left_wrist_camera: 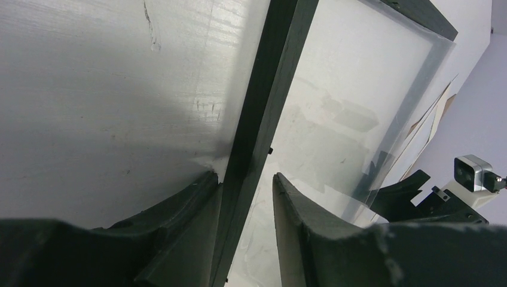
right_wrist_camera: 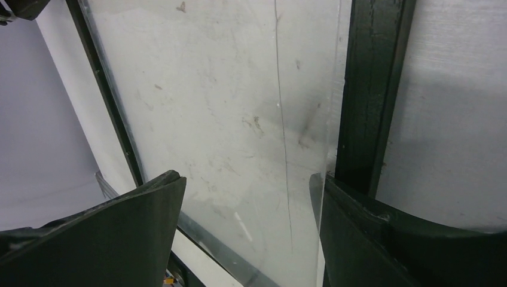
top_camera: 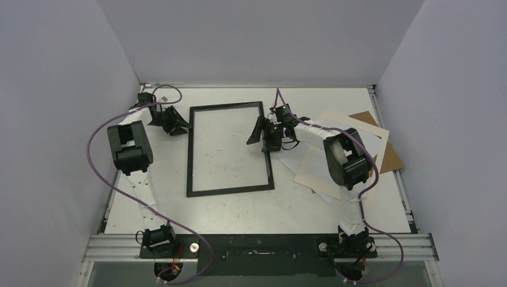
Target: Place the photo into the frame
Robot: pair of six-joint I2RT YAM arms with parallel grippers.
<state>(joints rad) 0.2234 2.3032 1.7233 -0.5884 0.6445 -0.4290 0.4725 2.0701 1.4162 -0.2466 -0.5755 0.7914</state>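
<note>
The left fingers (left_wrist_camera: 179,209) were spread, straddling the left rail of the frame (top_camera: 230,190) without closing on it, one tip on the bare bench (top_camera: 239,212) side and one over the glass (right_wrist_camera: 239,89). The frame lay flat mid-bench. The right fingers (right_wrist_camera: 137,209) were spread wide at its right rail, one over the glass and one at the rail. Farther right lay the cream mat (top_camera: 311,170) and the brown cardboard (top_camera: 391,158), with pale sheets (top_camera: 323,192) beneath. Whether one of these was the photo could not be told.
</note>
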